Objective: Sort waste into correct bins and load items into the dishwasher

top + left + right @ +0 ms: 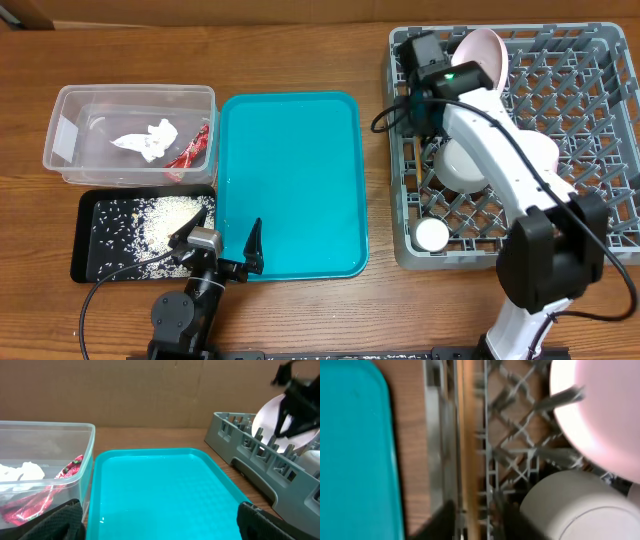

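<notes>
A clear rectangular plastic tub (130,92) is set at the far left of the wooden tabletop (300,50). A crumpled white tissue (148,140) and a crumpled shiny red wrapper (190,150) are held in it, side by side. Just in front of the tub, a flat black rectangular tray (90,255) is laid, and loose white rice grains (165,215) are scattered over it. A larger teal plastic tray (290,180) is placed beside both.

At the right, a large square grey plastic dish rack (590,90) is seen. A pale pink bowl (482,55) is tilted on edge at its far left corner, a grey-white bowl (462,165) is lodged nearer along the left side, and a small white cup (432,235) is stood at the near left corner.

The left fingers (255,248) are spread wide and nothing is held; one is placed over the black tray's near right corner, the other over the teal tray's near left corner. The right fingers (440,520) are held above the rack's left wall, by the two bowls. That view is blurred, but they are parted, not pinching anything.
</notes>
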Action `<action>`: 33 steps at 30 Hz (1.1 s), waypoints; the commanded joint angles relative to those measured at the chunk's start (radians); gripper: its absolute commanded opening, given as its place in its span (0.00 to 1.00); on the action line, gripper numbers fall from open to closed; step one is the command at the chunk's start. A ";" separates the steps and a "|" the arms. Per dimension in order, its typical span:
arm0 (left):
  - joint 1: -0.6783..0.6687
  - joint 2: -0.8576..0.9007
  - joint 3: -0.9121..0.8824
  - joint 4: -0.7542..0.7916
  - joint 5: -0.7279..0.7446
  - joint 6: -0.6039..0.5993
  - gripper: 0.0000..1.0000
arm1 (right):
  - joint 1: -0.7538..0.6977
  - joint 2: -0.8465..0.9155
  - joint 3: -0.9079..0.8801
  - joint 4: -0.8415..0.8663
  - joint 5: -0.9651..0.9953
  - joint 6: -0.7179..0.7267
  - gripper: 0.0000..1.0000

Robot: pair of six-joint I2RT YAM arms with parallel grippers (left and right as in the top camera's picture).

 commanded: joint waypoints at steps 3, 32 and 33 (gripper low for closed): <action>0.004 -0.010 -0.003 -0.001 0.015 0.000 1.00 | 0.018 -0.099 0.056 -0.024 -0.040 -0.010 0.54; 0.004 -0.010 -0.003 -0.001 0.015 0.000 1.00 | 0.076 -1.281 -0.071 -0.229 0.070 0.022 1.00; 0.004 -0.010 -0.003 -0.001 0.015 0.000 1.00 | 0.048 -1.318 -0.137 -0.173 0.070 0.008 1.00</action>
